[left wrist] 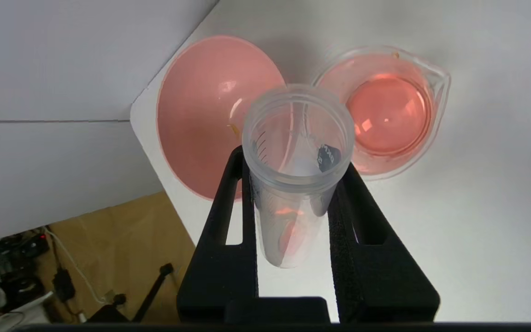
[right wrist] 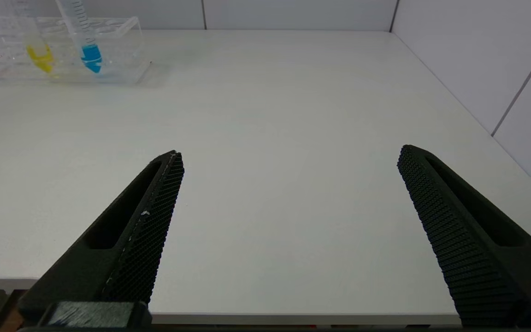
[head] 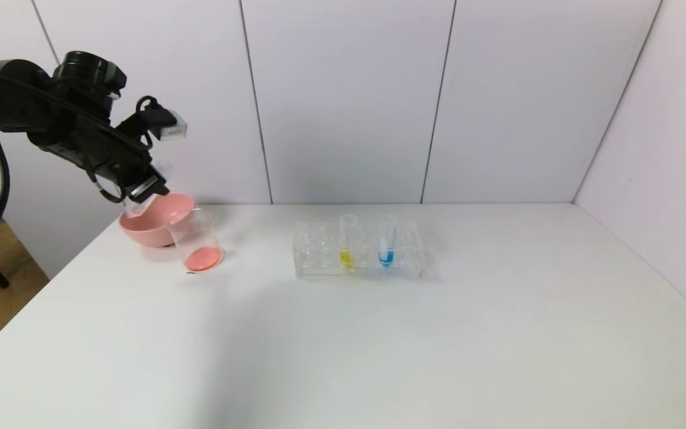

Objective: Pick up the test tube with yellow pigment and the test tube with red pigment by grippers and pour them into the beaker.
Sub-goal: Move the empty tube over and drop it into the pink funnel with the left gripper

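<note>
My left gripper [head: 143, 195] [left wrist: 293, 161] is shut on the test tube with red pigment [left wrist: 293, 193] [head: 134, 207], held tipped in the air at the table's far left. The tube's mouth points out past the fingertips, and only a faint red trace shows inside it. It hangs over the pink bowl's near rim, just left of the beaker [head: 191, 229] [left wrist: 440, 83], which holds a layer of pink-red liquid. The test tube with yellow pigment [head: 347, 241] [right wrist: 35, 46] stands upright in the clear rack. My right gripper [right wrist: 291, 152] is open and empty above the table's near edge.
The pink bowl [head: 155, 223] [left wrist: 201, 115] stands just left of the beaker near the table's left corner. The clear rack [head: 313, 250] [right wrist: 122, 41] sits mid-table and also holds a blue-liquid tube [head: 386, 241] [right wrist: 85, 41]. White walls stand behind and to the right.
</note>
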Tool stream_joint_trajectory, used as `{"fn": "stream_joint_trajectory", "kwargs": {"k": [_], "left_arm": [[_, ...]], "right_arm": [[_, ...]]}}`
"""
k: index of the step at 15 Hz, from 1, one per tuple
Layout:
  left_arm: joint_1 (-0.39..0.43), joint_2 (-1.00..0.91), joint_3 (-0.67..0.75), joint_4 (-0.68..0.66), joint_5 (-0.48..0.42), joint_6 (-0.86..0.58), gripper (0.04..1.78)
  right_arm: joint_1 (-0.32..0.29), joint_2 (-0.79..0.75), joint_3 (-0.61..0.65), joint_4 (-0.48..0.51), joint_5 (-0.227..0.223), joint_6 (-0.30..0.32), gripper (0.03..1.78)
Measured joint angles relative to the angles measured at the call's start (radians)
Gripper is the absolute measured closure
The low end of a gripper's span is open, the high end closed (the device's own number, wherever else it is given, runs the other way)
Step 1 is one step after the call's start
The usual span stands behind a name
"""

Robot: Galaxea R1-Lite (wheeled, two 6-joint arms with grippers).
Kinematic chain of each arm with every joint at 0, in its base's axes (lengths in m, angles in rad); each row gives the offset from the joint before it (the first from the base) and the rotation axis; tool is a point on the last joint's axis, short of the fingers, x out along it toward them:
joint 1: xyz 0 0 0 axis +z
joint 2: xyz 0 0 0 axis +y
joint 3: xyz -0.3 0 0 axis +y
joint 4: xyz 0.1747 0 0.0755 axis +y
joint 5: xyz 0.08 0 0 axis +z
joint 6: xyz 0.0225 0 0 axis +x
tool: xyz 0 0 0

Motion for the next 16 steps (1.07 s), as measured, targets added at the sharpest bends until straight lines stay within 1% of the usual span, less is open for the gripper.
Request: {"fn": "stream_joint_trajectory", "kwargs": {"k": [3,5,7,9,12,13,16], "left_arm": [[0.010,-0.001,0.004,-0.043,-0.040,-0.109,1.37],[0.016,-0.001,0.006,-0.087,-0.089,-0.227,1.37],[0.023,-0.004,0.019,-0.157,-0.111,-0.344,1.37],[0.033,-0.011,0.058,-0.254,-0.112,-0.433,1.37],[0.039,-0.019,0.145,-0.457,-0.113,-0.587,1.37],[0.042,-0.021,0.178,-0.516,-0.111,-0.621,1.37],[0.056,-0.026,0.255,-0.653,-0.109,-0.657,1.37]], "right_arm": [[0.000,0.000,0.000,0.000,0.000,0.000,0.11],[0.000,0.000,0.000,0.000,0.000,0.000,0.11],[0.000,0.000,0.000,0.000,0.000,0.000,0.11],[0.000,0.000,0.000,0.000,0.000,0.000,0.11],[0.000,0.000,0.000,0.000,0.000,0.000,0.11],[0.000,0.000,0.000,0.000,0.000,0.000,0.11],[0.000,0.000,0.000,0.000,0.000,0.000,0.11]]}}
